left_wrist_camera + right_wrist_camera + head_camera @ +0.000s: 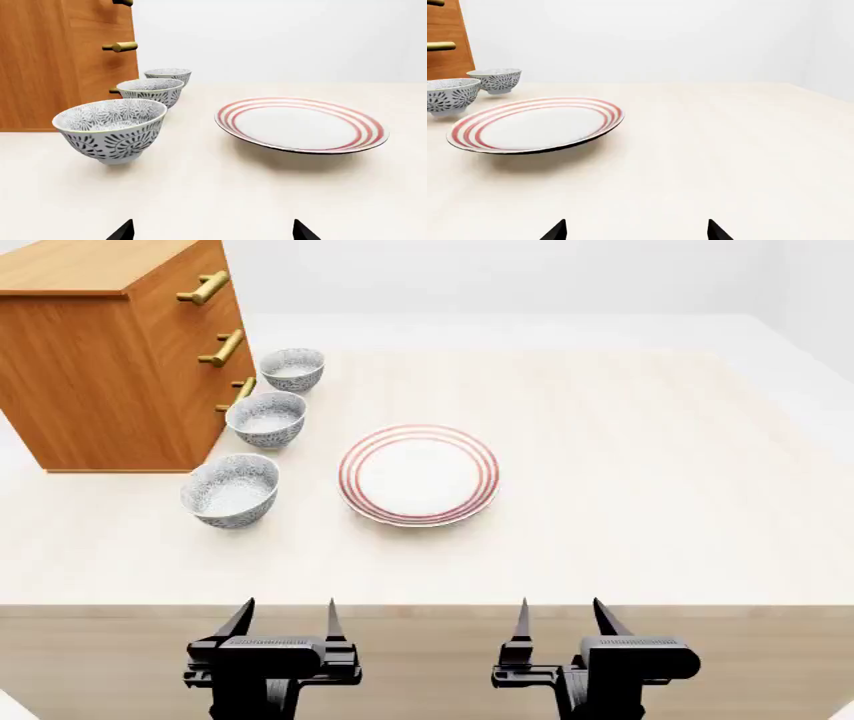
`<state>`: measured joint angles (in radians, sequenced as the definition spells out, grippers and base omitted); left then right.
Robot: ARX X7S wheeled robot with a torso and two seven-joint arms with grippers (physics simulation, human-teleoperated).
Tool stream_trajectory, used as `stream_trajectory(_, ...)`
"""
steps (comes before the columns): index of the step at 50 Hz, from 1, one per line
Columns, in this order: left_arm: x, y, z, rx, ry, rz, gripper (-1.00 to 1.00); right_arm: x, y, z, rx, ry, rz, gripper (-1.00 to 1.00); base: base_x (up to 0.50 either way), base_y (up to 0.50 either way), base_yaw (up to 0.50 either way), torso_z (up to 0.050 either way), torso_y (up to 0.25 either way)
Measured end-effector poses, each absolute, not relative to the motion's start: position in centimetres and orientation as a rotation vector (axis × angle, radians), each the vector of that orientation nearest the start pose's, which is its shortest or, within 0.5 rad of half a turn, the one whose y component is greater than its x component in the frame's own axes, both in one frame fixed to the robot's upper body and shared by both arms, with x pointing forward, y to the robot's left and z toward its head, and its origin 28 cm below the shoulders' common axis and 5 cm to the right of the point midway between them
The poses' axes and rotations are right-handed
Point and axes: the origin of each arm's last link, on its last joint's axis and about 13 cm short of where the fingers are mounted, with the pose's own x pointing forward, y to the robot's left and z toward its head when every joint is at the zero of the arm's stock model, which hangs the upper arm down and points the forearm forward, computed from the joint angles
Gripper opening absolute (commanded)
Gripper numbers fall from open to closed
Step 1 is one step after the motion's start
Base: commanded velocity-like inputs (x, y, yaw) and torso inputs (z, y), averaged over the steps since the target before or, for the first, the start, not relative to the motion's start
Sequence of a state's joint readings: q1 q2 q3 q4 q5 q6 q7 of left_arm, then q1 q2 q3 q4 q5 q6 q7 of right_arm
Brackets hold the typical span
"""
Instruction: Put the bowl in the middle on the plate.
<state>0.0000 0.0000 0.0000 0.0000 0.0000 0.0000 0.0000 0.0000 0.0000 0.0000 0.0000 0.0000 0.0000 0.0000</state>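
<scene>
Bowl, middle of three, at plate's 10 o'clock, apart; left gripper and right gripper both spread, empty.

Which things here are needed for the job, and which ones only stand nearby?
Needed:
- middle small white bowl with grey-blue floral pattern
- wide flat white plate with red rings

Only nearby:
- nearest identical patterned bowl
- farthest identical patterned bowl
- wooden drawer cabinet with brass handles
</scene>
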Motion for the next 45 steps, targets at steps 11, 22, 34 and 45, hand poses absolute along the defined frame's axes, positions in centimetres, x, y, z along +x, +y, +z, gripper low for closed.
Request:
stream_trajectory(11,21.0,20.5,1.2,0.010,0.001,-0.005,1.00,21.0,-9.7,1.3,0.002,-0.006,0.007,1.00,0.00,0.00,0.00,0.000,0.000)
stream_trajectory(22,21.3,20.6,3.1,0.023,-0.012,-0.017,1.00,21.3,-9.9,3.4,0.003,0.004,0.028,1.00,0.00,0.00,0.00,0.000,0.000)
stream_trajectory(34,23.2,20.9,9.5,0.021,-0.062,-0.033,1.00,22.6,-10.7,9.1,-0.025,-0.007,0.045,1.00,0.00,0.00,0.00,0.000,0.000)
stream_trajectory(45,23.5,21.0,11.3,0.027,-0.076,-0.040,1.00,22.5,-11.0,11.0,-0.023,-0.015,0.064,1.00,0.43,0.00,0.00,0.000,0.000)
